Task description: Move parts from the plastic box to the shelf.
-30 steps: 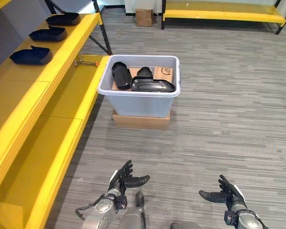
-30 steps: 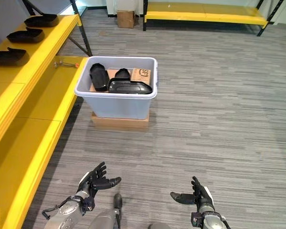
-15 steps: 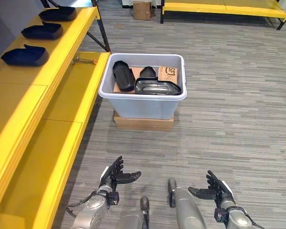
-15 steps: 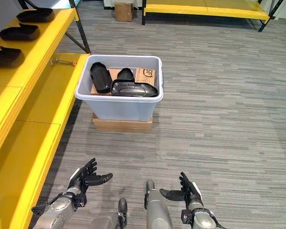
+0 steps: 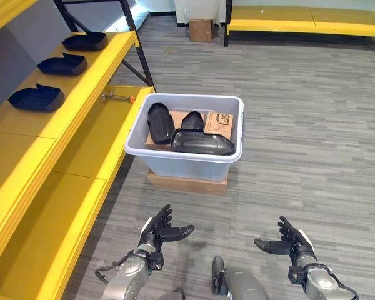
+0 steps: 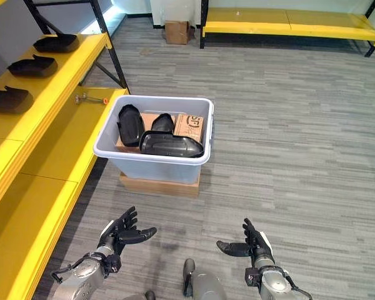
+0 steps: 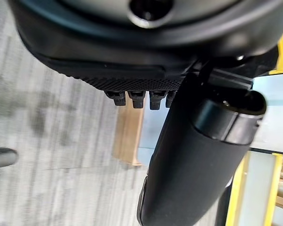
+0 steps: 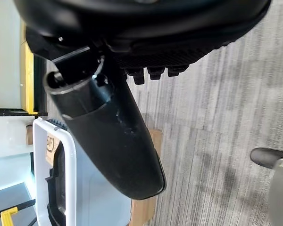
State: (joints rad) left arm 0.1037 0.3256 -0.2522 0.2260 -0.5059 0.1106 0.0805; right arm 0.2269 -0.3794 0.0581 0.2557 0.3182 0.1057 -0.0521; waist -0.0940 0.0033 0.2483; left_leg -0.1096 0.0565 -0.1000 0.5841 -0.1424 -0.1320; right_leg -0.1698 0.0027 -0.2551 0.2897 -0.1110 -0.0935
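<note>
A pale grey plastic box [image 5: 184, 161] stands on a cardboard slab on the floor beside the yellow shelf [image 5: 81, 94]. Inside it lie three black moulded parts [image 5: 202, 142] and a small cardboard carton [image 5: 218, 124]. Three more black parts [image 5: 35, 98] rest in a row on the shelf's upper level. My left hand [image 5: 157, 232] hovers well above the floor in front of the box, open, holding nothing. My right hand [image 5: 289, 242] is level with it on the other side, open and empty too. The box's wall [image 8: 68, 188] appears past the right hand in its wrist view.
A small tool with an orange tip [image 5: 117, 96] lies on the shelf's lower level [image 5: 81, 144] behind the box. A brown cardboard box [image 5: 202, 29] stands on the floor far back, next to another low yellow shelf [image 5: 300, 25].
The whole picture has shifted, so the camera moved; the box now sits lower and nearer in view. Both hands remain open and well above the floor in front of it.
</note>
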